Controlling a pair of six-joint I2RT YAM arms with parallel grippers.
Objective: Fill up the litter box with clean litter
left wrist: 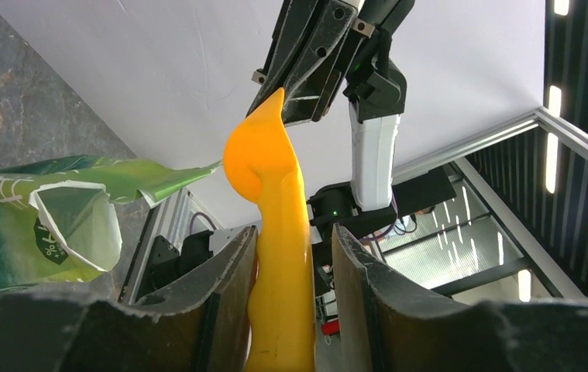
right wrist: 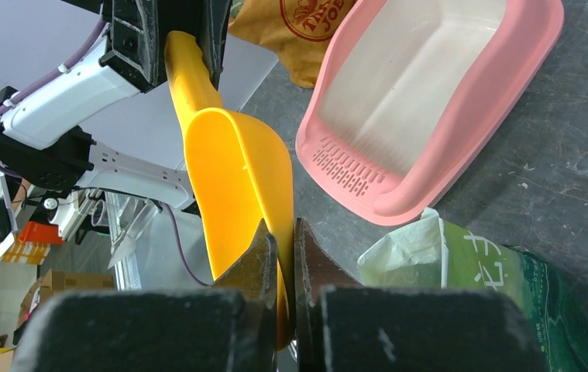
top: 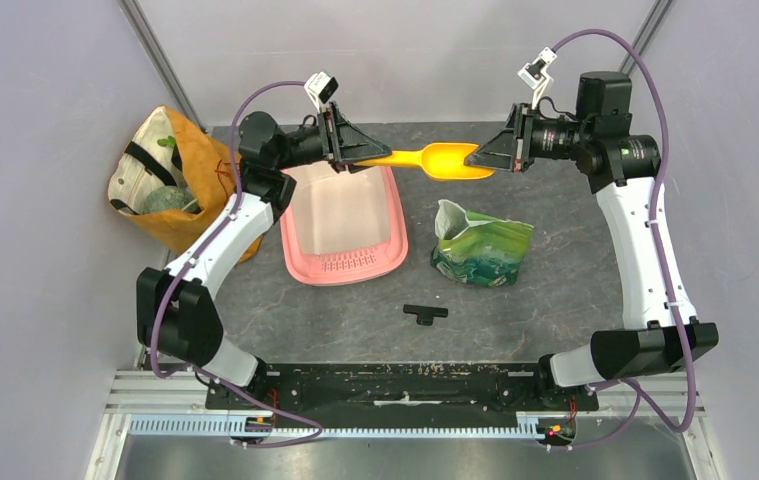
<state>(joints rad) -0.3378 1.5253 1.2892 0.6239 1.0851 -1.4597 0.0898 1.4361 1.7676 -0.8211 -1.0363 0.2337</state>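
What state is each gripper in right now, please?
Left gripper: around the scoop handle; grip cannot be told.
Right gripper: closed on the scoop's bowl rim.

"JOE" on orange fabric bag (right wrist: 306, 48)

- One litter box (top: 347, 274)
- One scoop (top: 442, 160)
- One green foil bag (top: 482, 248)
- One cloth bag (top: 195, 160), its contents too hidden to count
- One small black piece (top: 425, 314), possibly T-shaped
- Two arms: left arm (top: 217, 245), right arm (top: 645, 245)

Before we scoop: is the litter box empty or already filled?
Empty. The litter box shows a bare pale floor in both views, no granules.
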